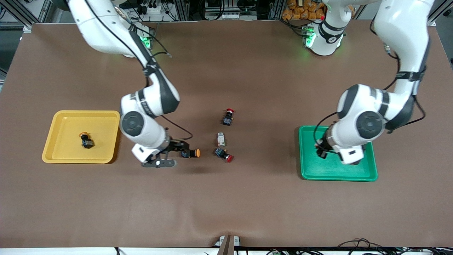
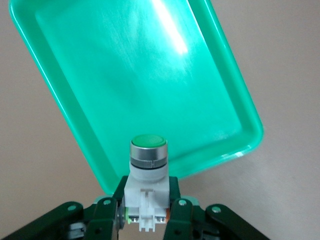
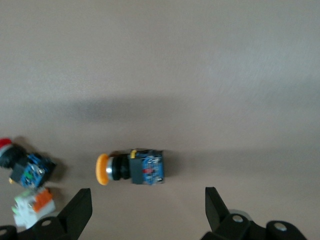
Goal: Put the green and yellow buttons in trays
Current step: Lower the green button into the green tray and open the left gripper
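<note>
Left tool [image 2: 146, 215] hung over the glossy green tray [image 2: 75, 100], pinching a white-bodied green button [image 2: 147, 172] with a round cap. Right tool [image 3: 145, 210] was spread wide above a black-bodied yellow button [image 3: 132, 167] lying sideways on the matte brown surface [image 1: 226, 205]. Another yellow one [image 1: 85, 140] sat in the yellow tray [image 1: 63, 156].

Two glossy white arms with dark grey joint bands and round grey joint caps are seen. Thin black cables are strung along both. Green lights are lit at the bases.
</note>
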Available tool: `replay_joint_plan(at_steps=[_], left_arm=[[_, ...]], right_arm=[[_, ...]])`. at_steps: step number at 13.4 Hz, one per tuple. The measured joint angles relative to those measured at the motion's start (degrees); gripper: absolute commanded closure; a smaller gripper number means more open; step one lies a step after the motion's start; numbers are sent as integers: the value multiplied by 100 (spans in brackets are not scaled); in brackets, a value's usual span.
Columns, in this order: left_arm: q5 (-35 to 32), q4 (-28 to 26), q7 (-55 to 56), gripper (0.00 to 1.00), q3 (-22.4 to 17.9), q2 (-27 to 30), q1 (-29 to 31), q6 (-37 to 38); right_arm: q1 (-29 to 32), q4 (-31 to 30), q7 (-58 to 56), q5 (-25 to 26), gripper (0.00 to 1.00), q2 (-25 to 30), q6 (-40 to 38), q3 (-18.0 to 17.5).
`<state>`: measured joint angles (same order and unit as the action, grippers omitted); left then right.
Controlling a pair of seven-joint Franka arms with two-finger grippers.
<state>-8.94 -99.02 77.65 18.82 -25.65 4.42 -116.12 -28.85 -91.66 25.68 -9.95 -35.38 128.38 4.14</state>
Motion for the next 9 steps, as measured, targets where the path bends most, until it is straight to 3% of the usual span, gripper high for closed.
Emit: replay_joint_plan(at_steps=[3, 9], left_arm=[[0, -337, -1252, 100, 5, 210, 666, 9], [0, -683, -3137, 100, 9, 293, 1531, -9]], right_arm=[[-9, 51, 1678, -33, 0, -63, -3, 43], [65, 45, 3743, -741, 0, -307, -49, 81]])
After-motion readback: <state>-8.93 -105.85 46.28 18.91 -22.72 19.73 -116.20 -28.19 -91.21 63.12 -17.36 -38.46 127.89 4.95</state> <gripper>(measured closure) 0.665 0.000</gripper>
